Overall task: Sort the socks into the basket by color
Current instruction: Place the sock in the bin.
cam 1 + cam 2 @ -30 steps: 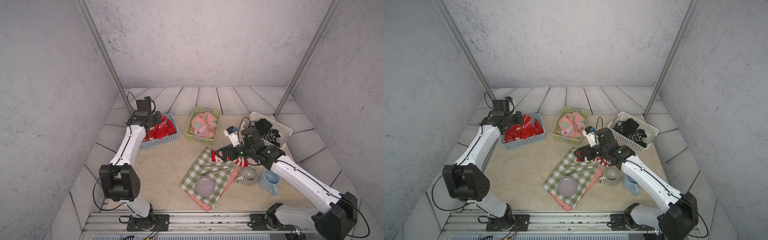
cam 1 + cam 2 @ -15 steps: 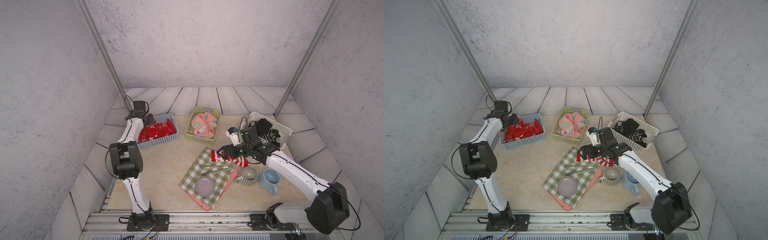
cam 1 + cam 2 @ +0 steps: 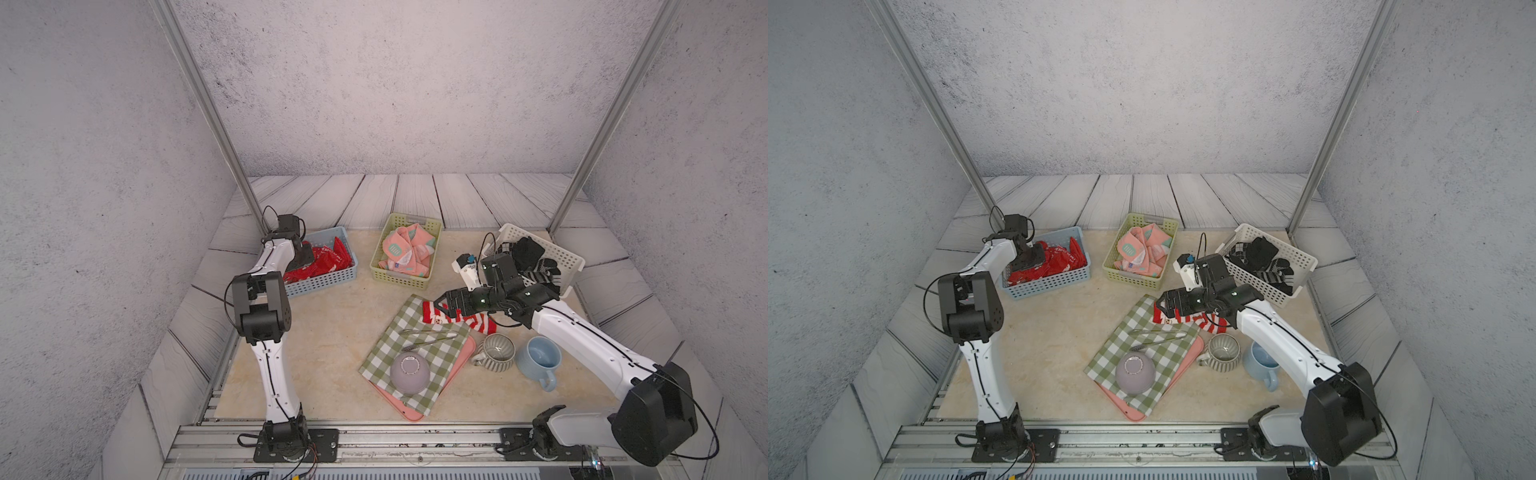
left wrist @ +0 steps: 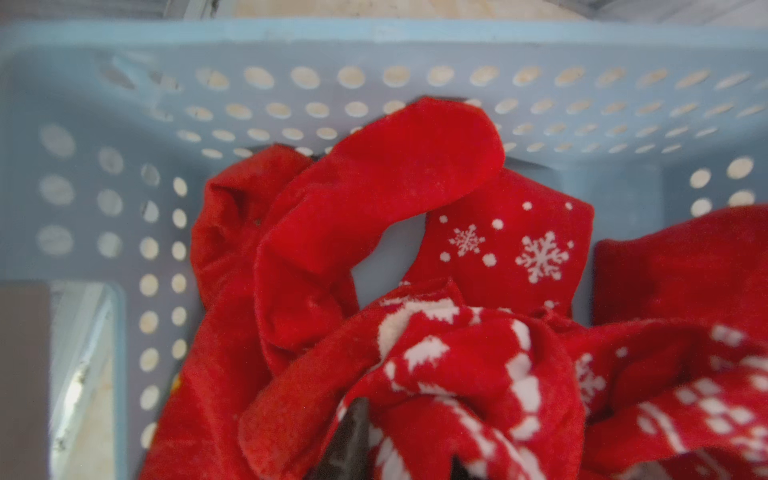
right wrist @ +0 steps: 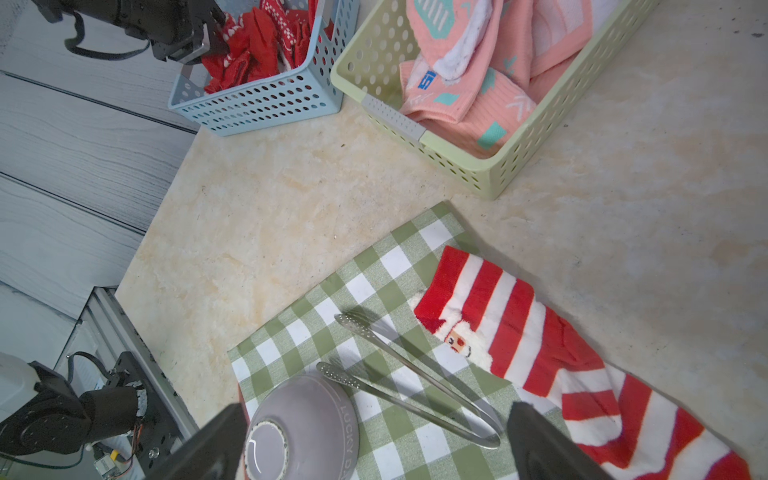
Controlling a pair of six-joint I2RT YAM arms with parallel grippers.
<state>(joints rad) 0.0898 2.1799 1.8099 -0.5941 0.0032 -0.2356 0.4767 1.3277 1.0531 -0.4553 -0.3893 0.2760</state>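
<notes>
Grey textured walls close in on a beige bench [image 3: 332,332] where three perforated baskets stand in a row at the back. At the robot's left, the blue basket [image 3: 328,282] holds a heap of red socks [image 3: 332,257] with white snowflake and knit prints. The left hand [image 3: 305,257] is down among them inside the basket. Its wrist view shows red fabric bunched close against it, so it cannot be told whether it is grasping or has released. The pale green basket [image 3: 401,280] in the middle carries salmon-pink socks [image 3: 405,249] with teal marks, and the white basket [image 3: 569,262] at the right carries black and grey socks [image 3: 534,257]. One red-and-white striped Santa sock [image 3: 469,322] lies outside the baskets. One end is on a corner of a green-and-white checked cloth [image 3: 415,345]; the other is on the bench just beside a grey ribbed mug [image 3: 496,353]. The right hand [image 3: 444,302] is poised above the sock's cloth end, jaws spread wide, grasping nothing. Metal tongs [image 3: 428,336] and an upturned lilac bowl [image 3: 409,374] rest on the cloth, which covers a pink tray [image 3: 467,353]. A blue mug [image 3: 540,359] stands near the grey one.
</notes>
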